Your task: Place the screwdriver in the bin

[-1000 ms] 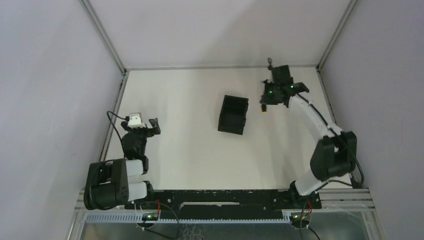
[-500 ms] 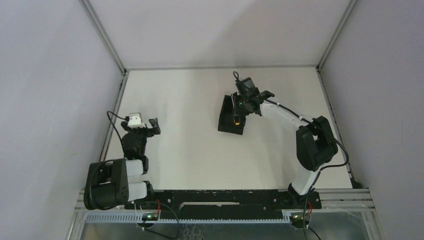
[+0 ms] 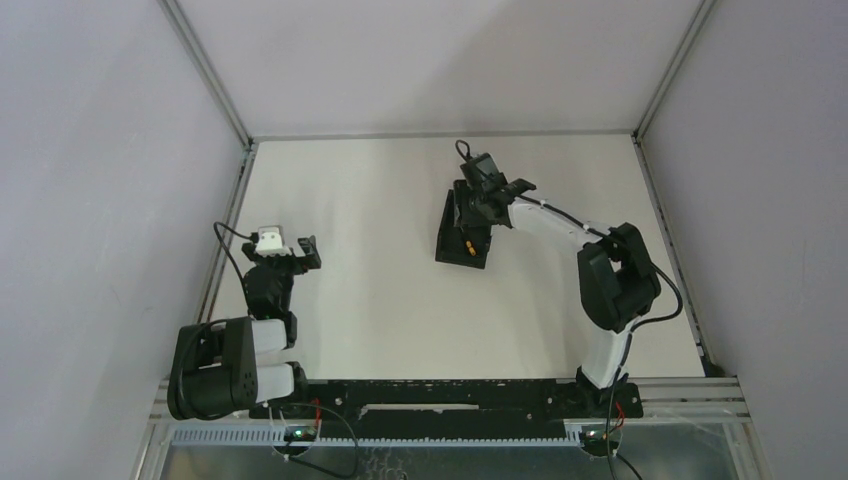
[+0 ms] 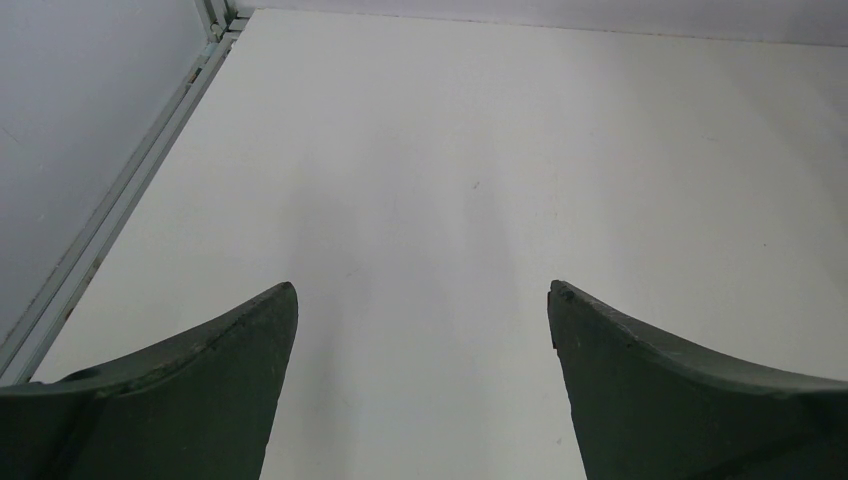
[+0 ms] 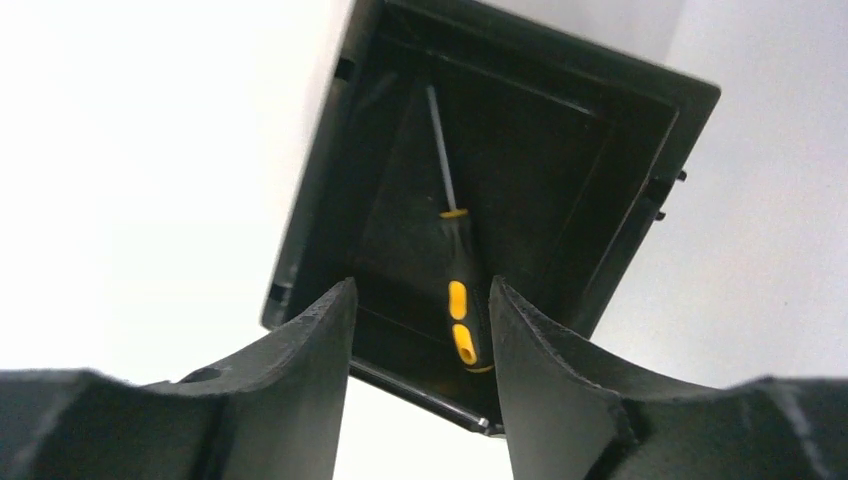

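Note:
The black open-top bin sits mid-table. Inside it lies the screwdriver, black handle with yellow patches, its thin metal shaft pointing toward the bin's far wall. My right gripper hovers just above the bin with its jaws apart, and the screwdriver is free of both fingers. My left gripper stands wide open near the table's left edge over bare white surface, nothing between its fingers.
A metal frame rail runs along the left edge of the white table. Grey walls enclose the table on three sides. The arm bases and a black rail line the near edge.
My right gripper carried the screwdriver leftward from the far right to above the bin, then opened. The screwdriver now lies in the bin. The left arm has not moved.

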`<state>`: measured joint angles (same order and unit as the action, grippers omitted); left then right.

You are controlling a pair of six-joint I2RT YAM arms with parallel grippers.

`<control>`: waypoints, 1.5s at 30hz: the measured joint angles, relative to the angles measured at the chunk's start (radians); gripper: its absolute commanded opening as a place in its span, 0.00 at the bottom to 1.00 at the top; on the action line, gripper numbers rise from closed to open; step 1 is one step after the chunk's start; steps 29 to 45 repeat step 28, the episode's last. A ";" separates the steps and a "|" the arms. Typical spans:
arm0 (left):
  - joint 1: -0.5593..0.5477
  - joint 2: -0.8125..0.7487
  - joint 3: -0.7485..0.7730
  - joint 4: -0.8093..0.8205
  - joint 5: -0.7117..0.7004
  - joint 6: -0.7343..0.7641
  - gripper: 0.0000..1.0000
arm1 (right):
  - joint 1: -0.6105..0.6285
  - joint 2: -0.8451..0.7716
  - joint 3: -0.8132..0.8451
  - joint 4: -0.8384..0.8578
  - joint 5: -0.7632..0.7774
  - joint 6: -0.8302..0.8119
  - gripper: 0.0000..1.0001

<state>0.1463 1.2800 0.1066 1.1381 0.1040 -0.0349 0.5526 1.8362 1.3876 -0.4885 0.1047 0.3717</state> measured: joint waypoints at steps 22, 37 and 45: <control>0.000 0.000 0.000 -0.003 -0.003 0.000 1.00 | -0.596 -0.503 -0.507 0.163 -0.117 -0.127 1.00; 0.000 0.000 0.000 -0.003 -0.003 0.000 1.00 | -0.616 -0.554 -0.561 0.234 -0.149 -0.174 0.99; 0.000 0.000 0.000 -0.003 -0.003 0.000 1.00 | -0.616 -0.554 -0.561 0.234 -0.149 -0.174 0.99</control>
